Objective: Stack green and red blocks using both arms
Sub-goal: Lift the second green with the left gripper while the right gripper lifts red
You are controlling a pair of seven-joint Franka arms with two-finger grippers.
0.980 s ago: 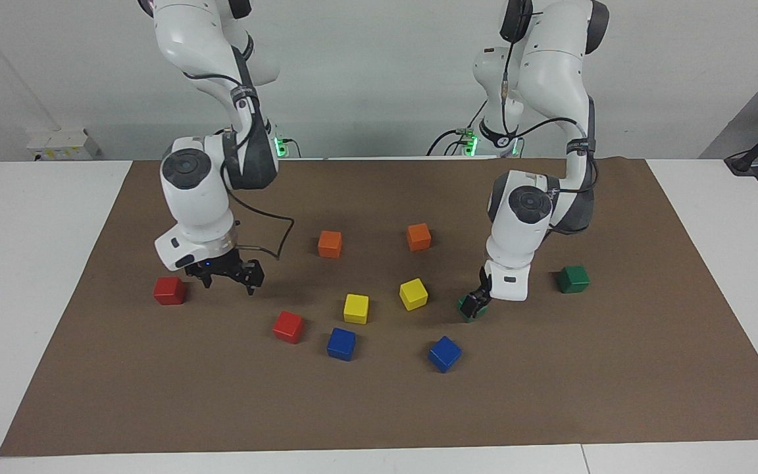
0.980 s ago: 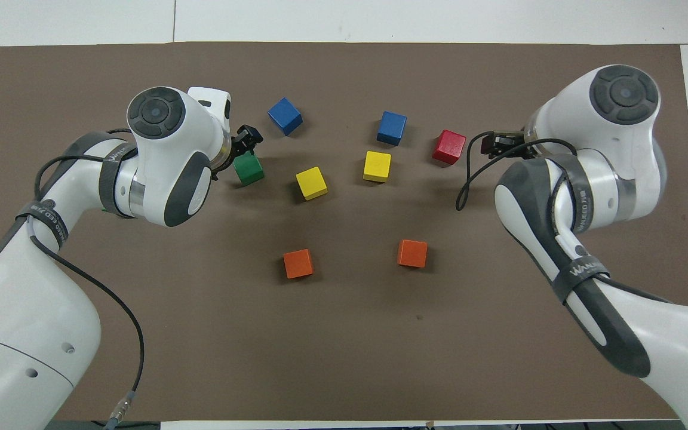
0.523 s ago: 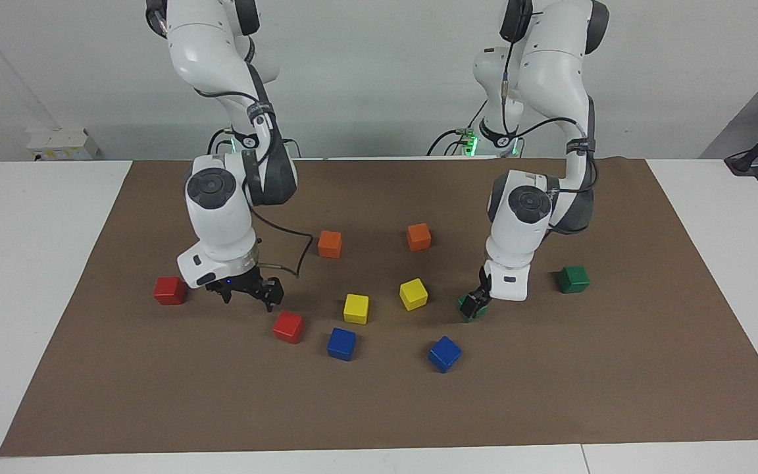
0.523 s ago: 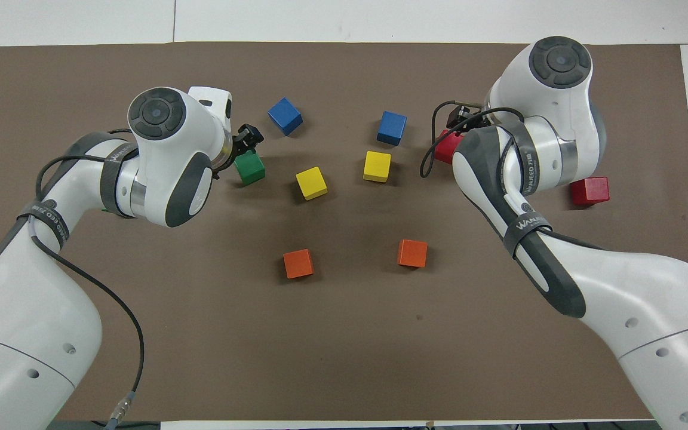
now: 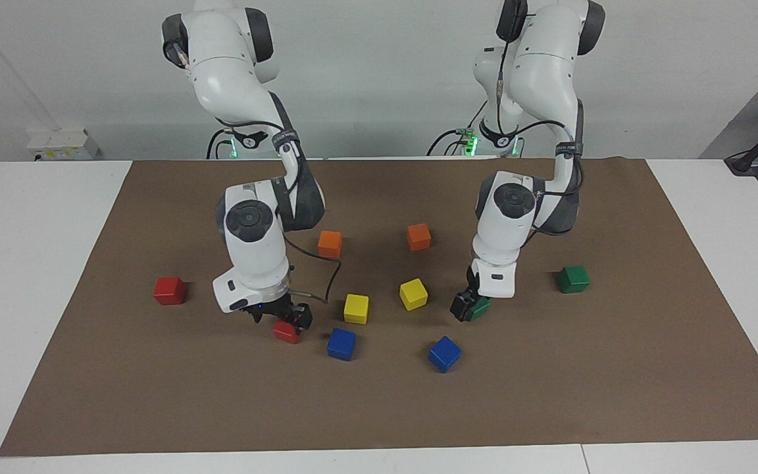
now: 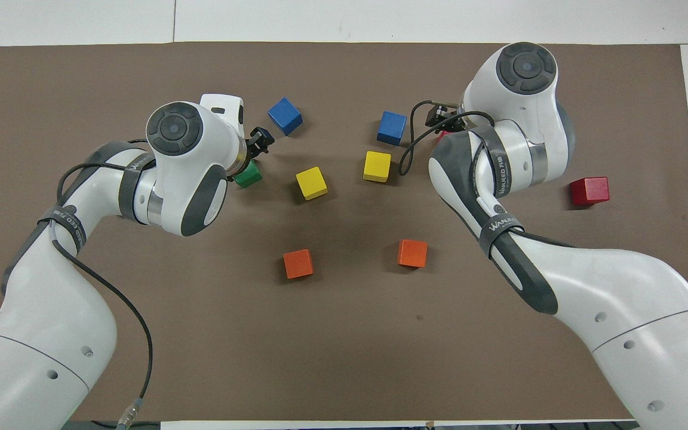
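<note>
My left gripper (image 5: 470,308) is open and low at a dark green block (image 5: 481,307) beside a yellow cube; both also show in the overhead view, the gripper (image 6: 255,146) and the block (image 6: 249,175). The second green block (image 5: 573,279) lies toward the left arm's end and is hidden under the arm in the overhead view. My right gripper (image 5: 280,317) is open and low over a red block (image 5: 285,333), its fingers still above the block's top. The second red block (image 5: 169,290) lies toward the right arm's end.
Two orange cubes (image 5: 329,243) (image 5: 418,237) lie nearer to the robots. Two yellow cubes (image 5: 356,308) (image 5: 413,293) and two blue cubes (image 5: 341,343) (image 5: 444,353) lie between the grippers. All rest on a brown mat (image 5: 616,395).
My right gripper has moved from beside the red block at the right arm's end to the other red block and come down over it. My left gripper has shifted slightly at the green block.
</note>
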